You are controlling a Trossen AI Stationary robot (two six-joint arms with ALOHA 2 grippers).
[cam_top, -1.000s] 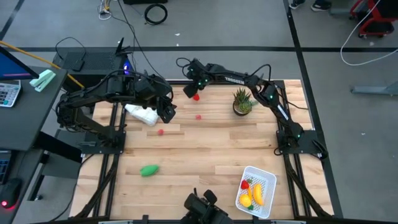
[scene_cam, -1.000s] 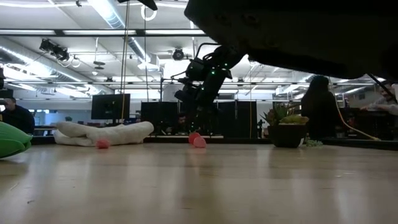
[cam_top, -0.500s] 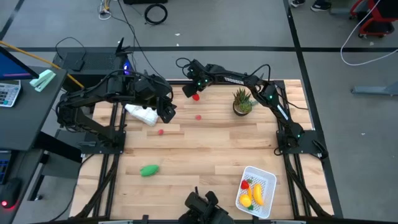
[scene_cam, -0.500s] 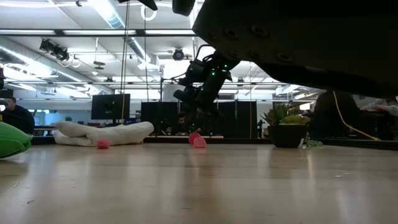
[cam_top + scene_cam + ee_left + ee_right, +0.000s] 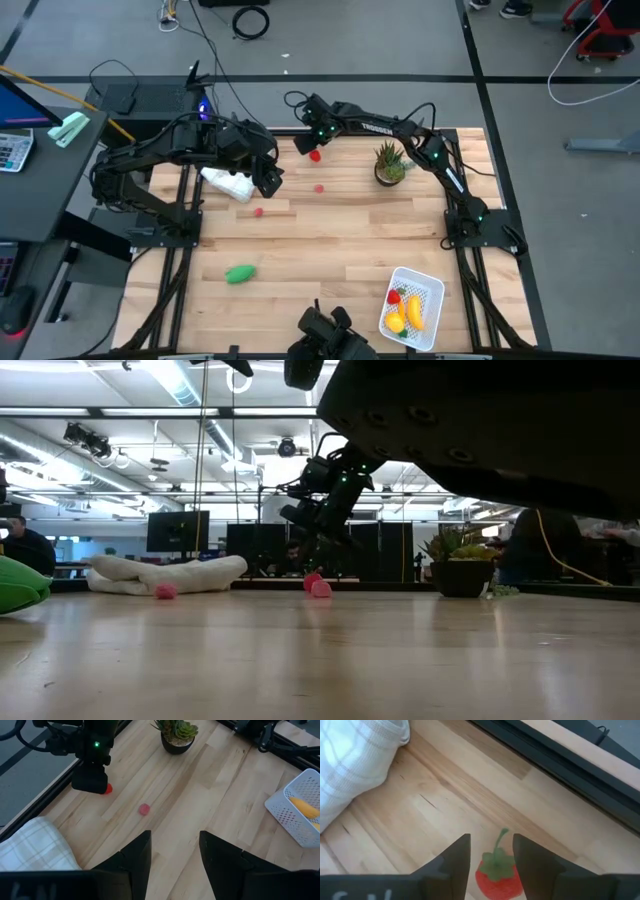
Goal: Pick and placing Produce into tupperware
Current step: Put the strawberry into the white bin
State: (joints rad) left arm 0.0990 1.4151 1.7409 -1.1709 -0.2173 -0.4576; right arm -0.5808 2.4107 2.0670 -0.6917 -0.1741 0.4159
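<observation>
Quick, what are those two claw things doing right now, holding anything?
Left gripper: open, empty, above the table beside the checked cloth.
Right gripper: open, straddling a red strawberry.

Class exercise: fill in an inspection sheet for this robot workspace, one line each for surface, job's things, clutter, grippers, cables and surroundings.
Surface: wooden slat table.
Job's things: white tupperware at the near right corner holds a banana and other pieces; green piece, two small red pieces and a strawberry lie loose.
Clutter: checked cloth, potted plant.
Grippers: right gripper open, just above the strawberry; left gripper open, over the table beside the cloth.
Cables: coiled on the floor beyond the table.
Surroundings: a person in the room behind.
</observation>
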